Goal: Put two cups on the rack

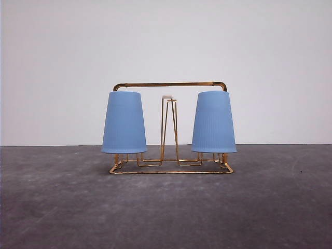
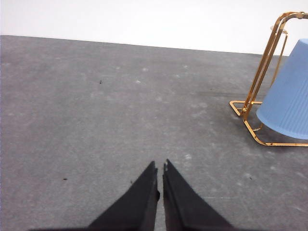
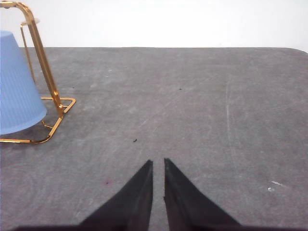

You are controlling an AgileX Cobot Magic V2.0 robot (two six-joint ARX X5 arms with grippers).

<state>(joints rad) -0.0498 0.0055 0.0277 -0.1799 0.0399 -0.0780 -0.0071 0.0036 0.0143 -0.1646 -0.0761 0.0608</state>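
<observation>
both grippers are nearly closed and hold nothing. left gripper [image 2: 160, 165] has its two black fingers almost together, with only a thin gap between the tips, and it is above the bare grey table [image 2: 96, 106], apart from the rack. right gripper [image 3: 158, 161] looks the same: dark fingers close to each other, a narrow slit between them, nothing inside, above the table too. in the front view the gold wire rack [image 1: 170, 84] stands on the table near the white wall [image 1: 166, 41]. two light blue cups are on it upside down, rims toward the base: left cup [image 1: 123, 123] at the left end of the rack, right cup [image 1: 213, 122] at the right end. between them stands one free upright prong [image 1: 168, 124] with a white tip.
</observation>
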